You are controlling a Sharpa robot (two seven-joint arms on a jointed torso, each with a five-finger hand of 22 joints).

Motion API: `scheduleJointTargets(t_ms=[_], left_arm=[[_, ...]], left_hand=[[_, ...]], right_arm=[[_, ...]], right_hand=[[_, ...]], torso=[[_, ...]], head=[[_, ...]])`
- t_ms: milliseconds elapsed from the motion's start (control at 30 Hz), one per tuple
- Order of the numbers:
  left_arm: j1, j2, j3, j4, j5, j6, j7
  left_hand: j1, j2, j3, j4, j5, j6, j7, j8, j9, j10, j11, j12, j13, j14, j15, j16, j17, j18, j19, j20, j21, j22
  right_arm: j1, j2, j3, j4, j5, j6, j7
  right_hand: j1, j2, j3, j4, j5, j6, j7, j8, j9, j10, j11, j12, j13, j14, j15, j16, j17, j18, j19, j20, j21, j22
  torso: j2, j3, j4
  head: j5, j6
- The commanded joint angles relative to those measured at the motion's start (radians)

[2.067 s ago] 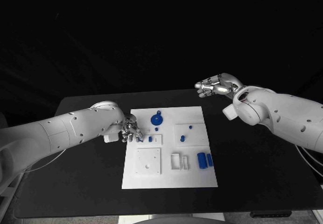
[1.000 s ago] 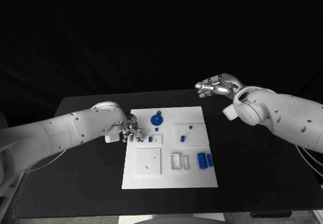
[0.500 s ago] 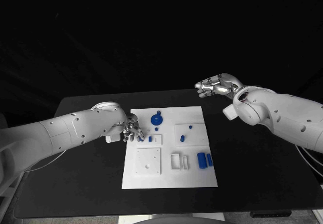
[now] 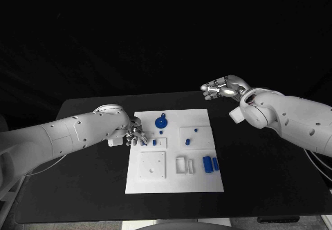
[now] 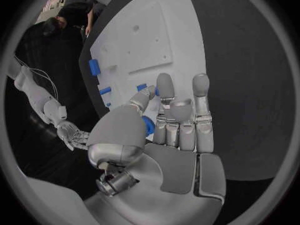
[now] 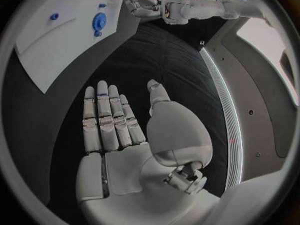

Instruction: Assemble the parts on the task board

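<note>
1. Task board (image 4: 174, 179) is the white plate lying flat in the middle of my black table (image 4: 83, 191), long side running from the near edge toward the far edge.
2. Small blue part (image 5: 148, 124) is pinched between my left hand's thumb and fingers, right at the board's left edge, about a third of the way down from its far edge. From my head camera my left hand (image 4: 133, 136) is pressed up against that edge and the part shows as a bit of blue (image 4: 143, 142) at the fingertips.
3. Just beside it on the board is a small raised block with another blue piece (image 4: 154, 142) in it.
4. Near the far edge sits a round blue disc part (image 4: 160, 123) with a little knob on top.
5. Right half of the board: two small blue pegs (image 4: 188, 141) on a square raised plate, and closer to the near right corner two blue cylinders (image 4: 207, 164) lying side by side.
6. A larger white square plate (image 4: 153, 166) sits on the left half, toward the near edge.
7. My right hand (image 4: 222, 87) is up off the table, past the far right corner, well apart from the board. It holds nothing; my wrist cam shows the fingers (image 6: 106, 120) straight and side by side with the thumb out to the side.
</note>
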Motion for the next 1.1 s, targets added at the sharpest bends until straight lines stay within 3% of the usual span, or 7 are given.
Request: scheduleJointTargets(t_ms=[33, 1100], left_arm=[[-0.002, -0.001, 0.000, 0.000, -0.010, 0.017, -0.002], [-0.003, 0.002, 0.000, -0.003, -0.010, 0.029, -0.003]], left_hand=[[0.015, 0.005, 0.139, -0.131, 0.002, 0.033, -0.029, 0.006, 0.001, 0.040, -0.031, 0.001, -0.001, 0.003, -0.006, -0.002, 0.001, 0.005, -0.005, -0.004, 0.006, 0.020], [0.016, 0.006, 0.139, -0.131, 0.002, 0.032, -0.029, 0.006, 0.002, 0.039, -0.031, 0.001, 0.000, 0.003, -0.006, -0.005, 0.002, 0.004, -0.006, -0.004, 0.007, 0.020]], right_arm=[[-0.001, 0.000, 0.000, 0.002, -0.002, 0.016, 0.007], [-0.001, 0.000, 0.000, 0.002, -0.003, 0.015, 0.006]], right_hand=[[-0.006, 0.001, 0.001, -0.007, 0.006, -0.007, -0.002, -0.001, -0.001, -0.005, 0.000, -0.003, -0.001, -0.006, 0.001, -0.005, -0.002, -0.008, -0.005, 0.002, -0.001, -0.002], [-0.006, 0.001, 0.001, -0.007, 0.006, -0.007, -0.002, -0.001, -0.001, -0.005, 0.000, -0.003, -0.001, -0.006, 0.001, -0.005, -0.002, -0.008, -0.005, 0.002, -0.001, -0.002]], torso=[[0.000, 0.0000, 0.0008], [0.000, 0.0008, -0.0011]], head=[[0.000, 0.000], [-0.001, -0.002]])
